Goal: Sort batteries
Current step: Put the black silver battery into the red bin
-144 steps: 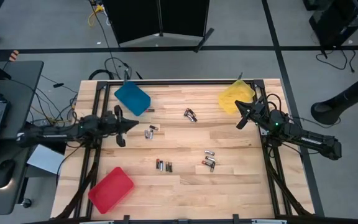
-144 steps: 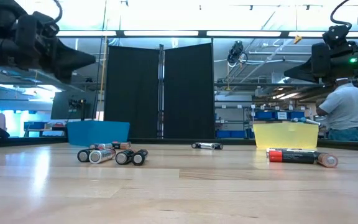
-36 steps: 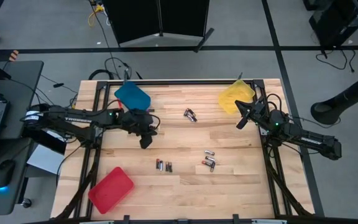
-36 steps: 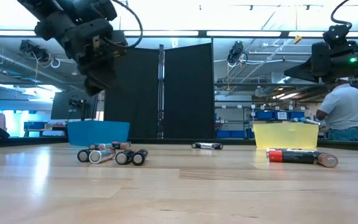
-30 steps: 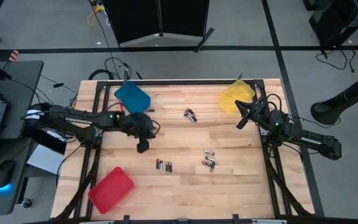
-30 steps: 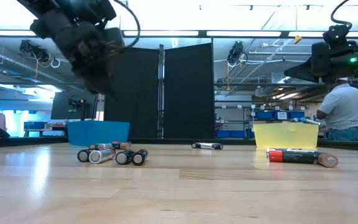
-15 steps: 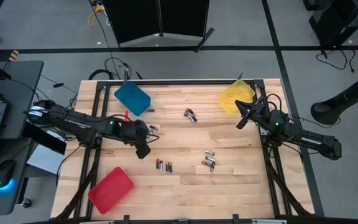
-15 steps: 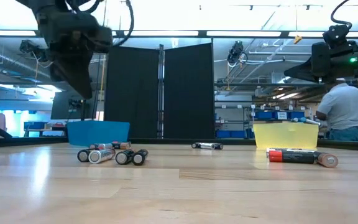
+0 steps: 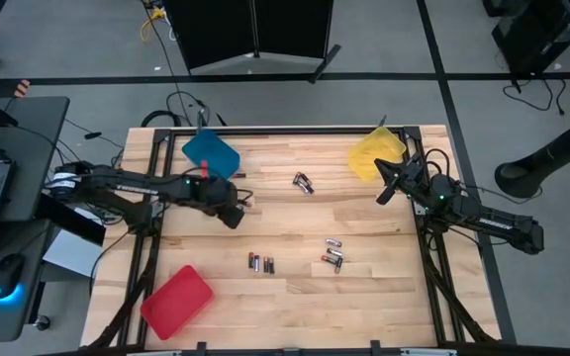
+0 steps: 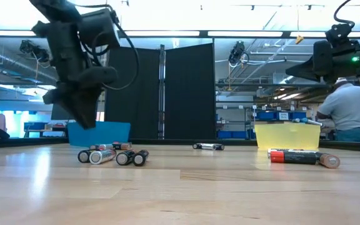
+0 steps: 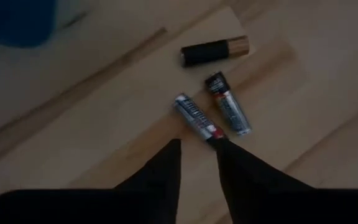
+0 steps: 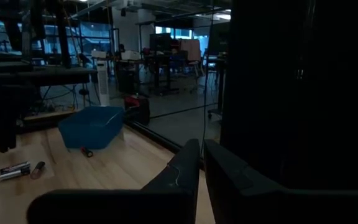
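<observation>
My left gripper [image 9: 234,217] hangs open above three batteries near the blue tray [image 9: 211,155], pointing steeply down. In the left wrist view its fingers [image 11: 197,146] stand just short of two silvery batteries [image 11: 194,117] [image 11: 229,112], with a dark copper-ended one [image 11: 215,53] beyond. In the low view it [image 10: 86,122] is clear of the table. More batteries lie flat at the table's middle [image 9: 303,182], [image 9: 260,263], [image 9: 333,255]. My right gripper [image 9: 384,183] waits shut and level beside the yellow tray [image 9: 375,153].
A red tray [image 9: 177,300] lies at the near left corner. The blue tray is at the far left, the yellow tray at the far right. Bare wood [image 9: 364,307] spreads along the near side. A person [image 10: 349,112] stands beyond the table's far right.
My left gripper has swung first toward the near edge, then back toward the far edge to the batteries by the blue tray. It has sunk lower and rolled about its own axis. The batteries have stayed where they were.
</observation>
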